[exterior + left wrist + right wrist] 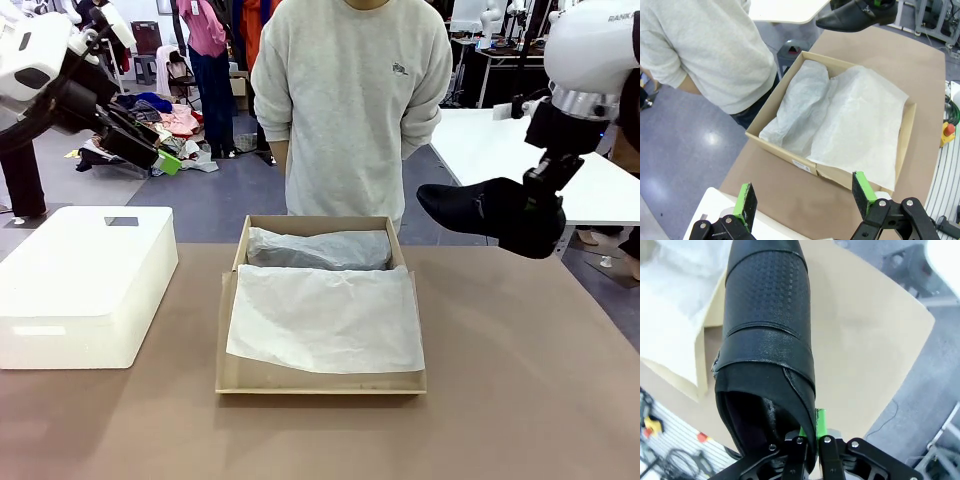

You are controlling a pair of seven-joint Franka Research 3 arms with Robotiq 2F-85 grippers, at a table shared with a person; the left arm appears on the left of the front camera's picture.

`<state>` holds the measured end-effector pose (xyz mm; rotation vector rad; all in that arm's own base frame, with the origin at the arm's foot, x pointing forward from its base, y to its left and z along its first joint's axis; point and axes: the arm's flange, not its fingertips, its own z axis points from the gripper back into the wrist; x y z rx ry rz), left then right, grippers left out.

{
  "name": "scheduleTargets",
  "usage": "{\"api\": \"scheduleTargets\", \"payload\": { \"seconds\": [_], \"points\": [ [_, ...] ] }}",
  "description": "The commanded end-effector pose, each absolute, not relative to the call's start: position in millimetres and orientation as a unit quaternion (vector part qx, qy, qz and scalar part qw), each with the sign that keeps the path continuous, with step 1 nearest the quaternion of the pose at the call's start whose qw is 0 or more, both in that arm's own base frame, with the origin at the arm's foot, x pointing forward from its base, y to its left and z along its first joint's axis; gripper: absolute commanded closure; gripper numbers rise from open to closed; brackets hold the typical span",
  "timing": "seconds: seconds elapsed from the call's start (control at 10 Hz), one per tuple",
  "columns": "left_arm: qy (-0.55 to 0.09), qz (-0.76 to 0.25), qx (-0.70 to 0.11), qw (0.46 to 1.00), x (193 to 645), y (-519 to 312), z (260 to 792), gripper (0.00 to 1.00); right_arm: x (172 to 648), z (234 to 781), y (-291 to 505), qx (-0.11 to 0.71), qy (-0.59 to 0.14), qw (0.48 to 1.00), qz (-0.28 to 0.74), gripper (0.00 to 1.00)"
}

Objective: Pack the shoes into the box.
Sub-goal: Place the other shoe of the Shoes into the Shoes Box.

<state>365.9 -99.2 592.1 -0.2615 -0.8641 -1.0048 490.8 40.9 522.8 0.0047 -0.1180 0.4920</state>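
Observation:
My right gripper (532, 212) hangs in the air right of the box, shut on the heel rim of a black leather shoe (470, 208) whose pointed toe aims left toward the box. In the right wrist view the shoe (767, 335) rises from the shut right gripper (811, 440). The brown cardboard box (230, 372) lies open at table centre, lined with white tissue paper (325, 318). From the left wrist I see the box (907, 135) below and the held shoe (852, 16) at the top. My left gripper (805, 197), open and empty, hovers high at the left (160, 155).
A large white rounded block (85, 285) sits on the table's left side. A person in a grey sweatshirt (350, 100) stands at the far edge behind the box. Bare brown tabletop (520, 380) extends right of the box.

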Motion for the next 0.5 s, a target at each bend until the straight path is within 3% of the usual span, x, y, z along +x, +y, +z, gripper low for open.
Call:
{"api": "scheduleTargets", "payload": {
  "seconds": [0.0, 0.4],
  "points": [
    [-0.401, -0.472, -0.126, 0.775, 367.7, -97.6, 592.1, 0.0, 484.9, 521.6, 67.6, -0.013, -0.039, 0.987, 0.154, 1.0],
    [-0.401, -0.472, -0.126, 0.775, 367.7, -97.6, 592.1, 0.0, 494.2, 521.0, 130.7, -0.06, -0.051, 0.997, 0.021, 1.0]
  ]
}}
